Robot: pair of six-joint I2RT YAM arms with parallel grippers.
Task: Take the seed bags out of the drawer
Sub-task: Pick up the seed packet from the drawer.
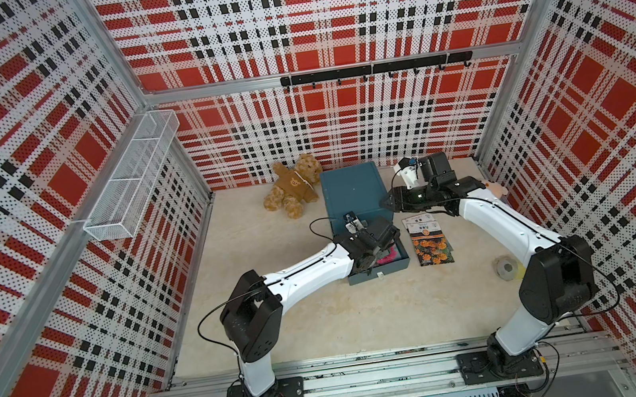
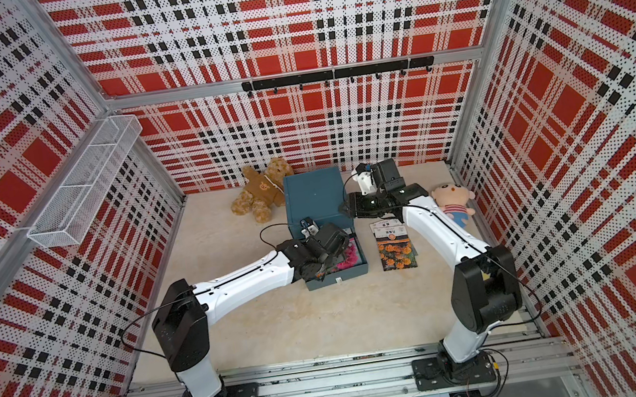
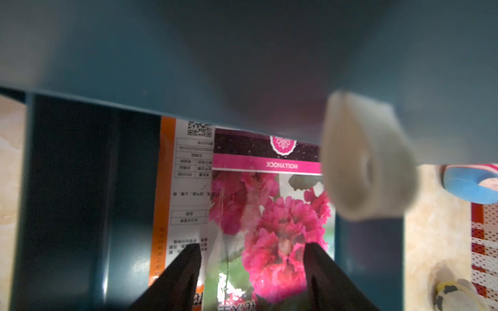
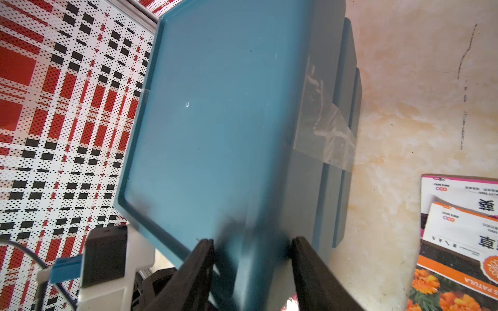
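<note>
Left jaws hang spread over the pink seed bag (image 3: 269, 229) in the drawer (image 3: 80, 188); right jaws seemingly clamp the cabinet (image 4: 215, 107) — blurred. Glossy, flat — the pinch may skid, or catch the orange-bordered bag (image 3: 188, 175) beneath too.

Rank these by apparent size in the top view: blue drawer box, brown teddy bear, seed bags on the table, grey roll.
1. blue drawer box
2. brown teddy bear, only slightly larger than the next
3. seed bags on the table; close call with the bear
4. grey roll, clearly smallest
</note>
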